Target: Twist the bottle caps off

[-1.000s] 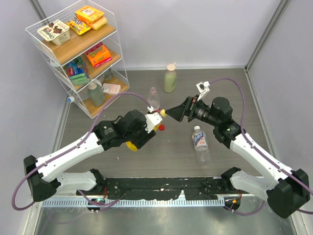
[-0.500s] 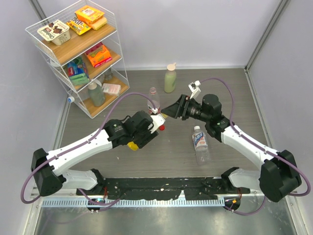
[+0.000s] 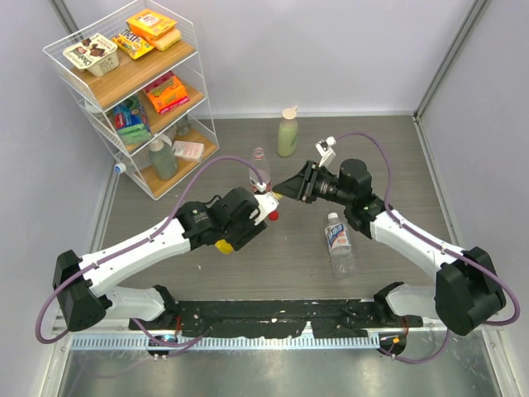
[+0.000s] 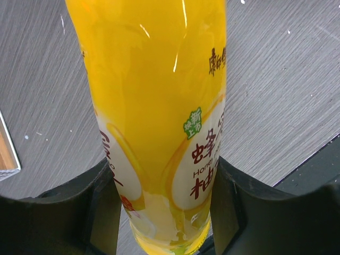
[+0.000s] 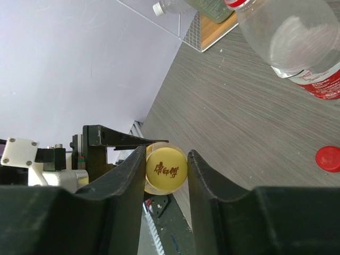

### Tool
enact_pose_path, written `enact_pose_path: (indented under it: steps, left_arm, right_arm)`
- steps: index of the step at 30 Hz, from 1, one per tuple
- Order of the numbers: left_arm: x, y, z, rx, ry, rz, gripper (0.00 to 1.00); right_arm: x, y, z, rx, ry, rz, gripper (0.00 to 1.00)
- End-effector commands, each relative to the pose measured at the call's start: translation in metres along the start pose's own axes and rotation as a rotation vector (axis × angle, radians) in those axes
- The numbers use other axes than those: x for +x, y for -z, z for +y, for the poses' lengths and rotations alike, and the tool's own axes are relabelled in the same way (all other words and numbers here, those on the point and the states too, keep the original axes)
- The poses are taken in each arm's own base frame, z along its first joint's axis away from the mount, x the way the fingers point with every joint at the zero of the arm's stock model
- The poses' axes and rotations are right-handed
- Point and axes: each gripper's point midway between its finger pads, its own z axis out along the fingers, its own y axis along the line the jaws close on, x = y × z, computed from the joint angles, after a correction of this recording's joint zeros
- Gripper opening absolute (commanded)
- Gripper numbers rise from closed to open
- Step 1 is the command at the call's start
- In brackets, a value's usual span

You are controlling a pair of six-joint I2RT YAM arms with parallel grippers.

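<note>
The yellow cap [image 5: 166,170] is up in the air over the middle of the tabletop [image 3: 289,269], on the end of the yellow bottle [image 4: 159,106]. It faces straight into the right claw [image 5: 167,159], whose two fingers sit tight on both sides of it. The left claw [image 4: 164,210] is squeezed around the fat part of the bottle, and the bottle's long line runs from that claw toward the right one, so the right claw looks ready to twist the cap around that line.
</note>
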Motion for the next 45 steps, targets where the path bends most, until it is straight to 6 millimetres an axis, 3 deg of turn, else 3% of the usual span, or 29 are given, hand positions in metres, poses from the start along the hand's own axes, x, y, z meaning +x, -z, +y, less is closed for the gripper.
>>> enact_pose_path:
  steps: [1,4,8,15,27,38,45]
  left_arm:
    - [-0.01,0.002,0.004,-0.025,0.012,-0.036,0.06]
    - [-0.01,0.003,0.005,-0.027,0.011,-0.038,0.05]
    - [-0.011,0.004,0.005,-0.028,0.014,-0.037,0.05]
    - [-0.016,0.009,0.003,-0.009,0.023,-0.052,0.02]
    - [-0.034,0.033,-0.018,0.142,0.043,-0.123,0.0]
    - [-0.054,0.08,-0.056,0.412,0.028,-0.251,0.0]
    - [-0.066,0.116,-0.087,0.645,-0.004,-0.325,0.0]
  right_arm:
    - [-0.005,-0.001,0.017,-0.072,0.019,-0.01,0.25]
    - [-0.005,0.001,0.019,-0.074,0.023,-0.01,0.11]
    - [-0.007,0.005,0.024,-0.083,0.04,-0.021,0.02]
    - [-0.008,0.011,0.031,-0.101,0.078,-0.032,0.02]
    - [0.002,0.028,0.055,-0.22,0.216,-0.012,0.01]
    - [0.016,0.058,0.093,-0.379,0.361,0.028,0.02]
    - [0.022,0.085,0.13,-0.535,0.457,0.004,0.02]
